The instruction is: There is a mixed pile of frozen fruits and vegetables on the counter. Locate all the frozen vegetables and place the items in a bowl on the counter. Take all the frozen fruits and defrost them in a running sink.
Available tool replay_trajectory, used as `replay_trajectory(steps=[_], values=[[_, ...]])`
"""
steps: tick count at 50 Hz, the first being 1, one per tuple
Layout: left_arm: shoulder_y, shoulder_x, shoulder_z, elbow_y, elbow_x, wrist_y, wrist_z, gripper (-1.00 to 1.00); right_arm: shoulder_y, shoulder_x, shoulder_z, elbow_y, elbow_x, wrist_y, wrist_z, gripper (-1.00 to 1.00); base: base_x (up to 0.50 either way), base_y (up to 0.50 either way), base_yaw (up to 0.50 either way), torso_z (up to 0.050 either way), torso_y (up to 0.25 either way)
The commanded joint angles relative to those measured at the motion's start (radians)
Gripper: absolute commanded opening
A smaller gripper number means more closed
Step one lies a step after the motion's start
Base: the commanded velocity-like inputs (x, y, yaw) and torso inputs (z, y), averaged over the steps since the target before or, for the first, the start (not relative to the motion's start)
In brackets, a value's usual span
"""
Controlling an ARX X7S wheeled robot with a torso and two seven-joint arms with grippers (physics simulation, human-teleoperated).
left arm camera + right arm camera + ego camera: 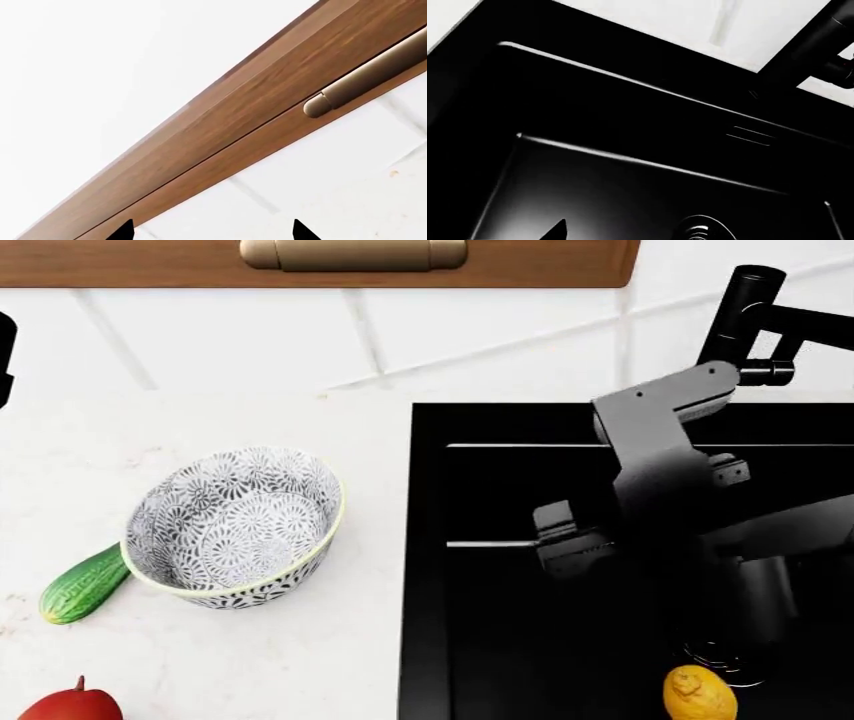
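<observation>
My right gripper (577,540) hangs above the black sink (507,640), dark on dark, so I can't tell how its jaws stand. My left gripper (212,233) shows only two fingertips held apart, nothing between them, facing a wooden cabinet (253,100). The head view alone shows the lemon (699,693) in the sink by the drain (727,658). On the counter (267,660) the bowl (234,525) hides part of the cucumber (80,585); the mango (67,706) is cut off.
</observation>
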Motion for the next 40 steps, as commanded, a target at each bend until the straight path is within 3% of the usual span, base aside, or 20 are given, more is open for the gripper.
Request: replay_trajectory(steps=[1, 26, 40], values=[[-0.005, -0.002, -0.002, 0.0, -0.008, -0.001, -0.005, 1.0, 0.042, -0.033, 0.04, -0.06, -0.038, -0.008, -0.03, 1.0, 0.0, 0.0, 0.0, 0.0, 0.0], [-0.007, -0.021, -0.033, 0.022, -0.044, 0.032, 0.001, 1.0, 0.211, -0.106, 0.189, -0.236, 0.004, -0.064, -0.029, 1.0, 0.0, 0.0, 0.0, 0.0, 0.0], [-0.002, -0.055, -0.071, 0.055, -0.088, 0.081, 0.026, 1.0, 0.223, -0.093, 0.247, -0.293, -0.066, -0.106, -0.044, 1.0, 0.0, 0.0, 0.0, 0.0, 0.0]])
